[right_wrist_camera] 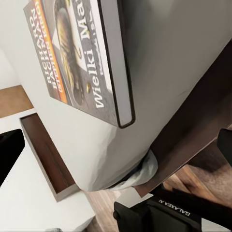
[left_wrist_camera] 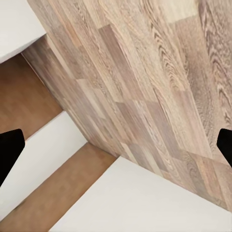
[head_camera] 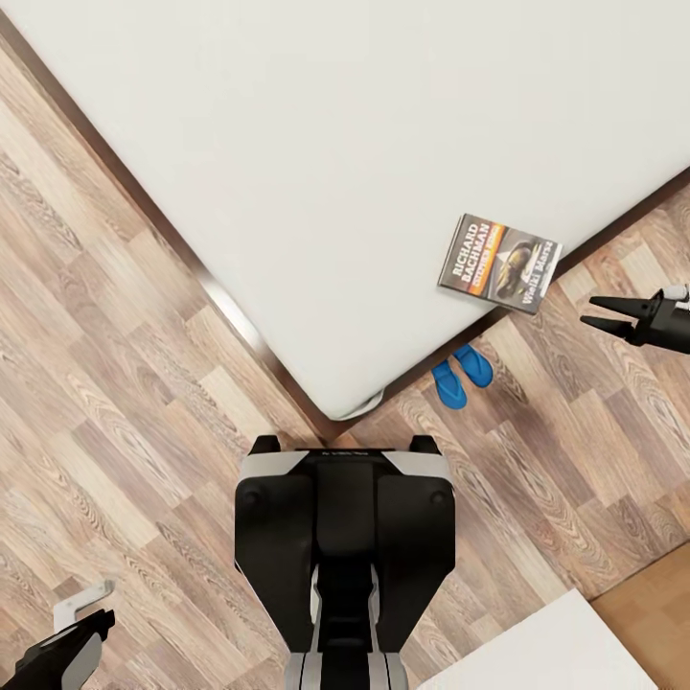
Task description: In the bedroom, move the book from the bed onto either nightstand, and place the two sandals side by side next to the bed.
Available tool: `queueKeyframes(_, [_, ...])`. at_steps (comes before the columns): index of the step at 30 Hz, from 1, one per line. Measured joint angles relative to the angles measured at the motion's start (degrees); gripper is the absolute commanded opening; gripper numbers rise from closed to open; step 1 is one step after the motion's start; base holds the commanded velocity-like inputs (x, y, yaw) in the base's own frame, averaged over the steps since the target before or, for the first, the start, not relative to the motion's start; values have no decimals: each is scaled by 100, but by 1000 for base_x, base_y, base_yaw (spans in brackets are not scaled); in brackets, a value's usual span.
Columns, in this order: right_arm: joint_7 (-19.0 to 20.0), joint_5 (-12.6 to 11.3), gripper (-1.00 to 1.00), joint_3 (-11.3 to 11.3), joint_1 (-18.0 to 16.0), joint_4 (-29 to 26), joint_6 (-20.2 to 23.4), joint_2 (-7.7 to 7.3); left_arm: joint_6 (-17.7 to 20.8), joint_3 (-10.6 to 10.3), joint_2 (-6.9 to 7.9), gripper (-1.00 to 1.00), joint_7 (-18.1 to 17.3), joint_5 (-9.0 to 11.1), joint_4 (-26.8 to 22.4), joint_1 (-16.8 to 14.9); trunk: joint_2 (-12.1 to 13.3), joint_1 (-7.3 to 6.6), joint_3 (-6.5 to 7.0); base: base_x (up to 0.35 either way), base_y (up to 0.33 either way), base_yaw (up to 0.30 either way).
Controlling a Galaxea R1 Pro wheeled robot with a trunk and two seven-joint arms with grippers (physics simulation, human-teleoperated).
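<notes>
The book (head_camera: 499,263) lies flat on the light-grey mattress of the bed (head_camera: 335,144), close to the mattress edge near the bed's corner, its cover up with the name Richard Bachman in white letters above an orange band. In the right wrist view the same paperback (right_wrist_camera: 77,53) sits just at the rounded side of the mattress (right_wrist_camera: 169,63), with the dark wooden frame below it. The two blue sandals (head_camera: 462,376) lie side by side and touching on the wood floor (head_camera: 115,383), tucked against the bed frame just past the corner (partly under its edge). The right pincer (head_camera: 607,316) hovers over the floor beside the bed, near the book but apart from it, its two fingers spread and holding nothing. The left pincer (head_camera: 81,623) hangs low over the floor, well apart from the bed; I cannot tell its opening from the head view, though the left wrist view shows its dark fingertips (left_wrist_camera: 9,150) far apart with bare floor between them.
</notes>
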Motion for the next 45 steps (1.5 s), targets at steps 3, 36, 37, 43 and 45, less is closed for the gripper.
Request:
queueKeyframes(3, [0,0,100,59,-28,0,0,2,1,0,0,100,0,0,0,1,0,0,-28,0,0,0])
queueKeyframes(36, [2,-43,100,315,-230,7,-34,-35,5,-45,-9,100,-4,-2,0,-3,0,0,-230,0,0,6])
queueKeyframes(37, [2,-43,100,315,-230,7,-34,-35,5,-45,-9,100,-4,-2,0,-3,0,0,-236,0,0,0])
queueKeyframes(43, [2,-44,100,318,-233,8,-41,-26,10,-48,-6,100,-5,-2,0,1,0,0,-284,0,0,0])
queueKeyframes(45, [2,-44,100,317,-234,9,-40,-24,11,-50,-6,100,-6,0,0,2,0,0,-302,0,0,0])
